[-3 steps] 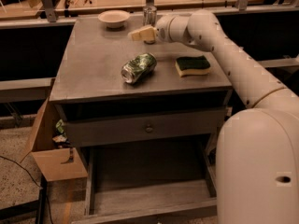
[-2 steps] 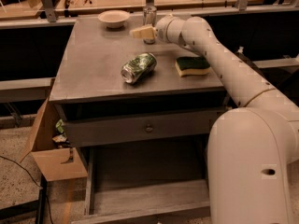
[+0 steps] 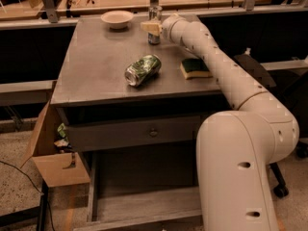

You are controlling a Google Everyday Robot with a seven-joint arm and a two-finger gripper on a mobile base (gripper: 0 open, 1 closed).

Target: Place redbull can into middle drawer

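Note:
The redbull can (image 3: 154, 36) stands upright at the back of the grey table top (image 3: 91, 76), slim and silver-blue. My gripper (image 3: 150, 27) is at the can's middle, reaching in from the right, with its tan tip against the can's left front side. The can's middle part is hidden behind it. The middle drawer (image 3: 144, 207) is pulled out low at the front of the cabinet, a shallow grey tray with nothing in it.
A dented green can (image 3: 142, 70) lies on its side mid-table. A green-and-yellow sponge (image 3: 195, 69) lies by my arm. A beige bowl (image 3: 117, 18) sits at the back. A drawer front with a small knob (image 3: 153, 132) is closed. A cardboard box (image 3: 53, 158) stands at the left.
My gripper has moved toward the back of the table, from in front of the redbull can to right against it. The green can, sponge and bowl have not moved.

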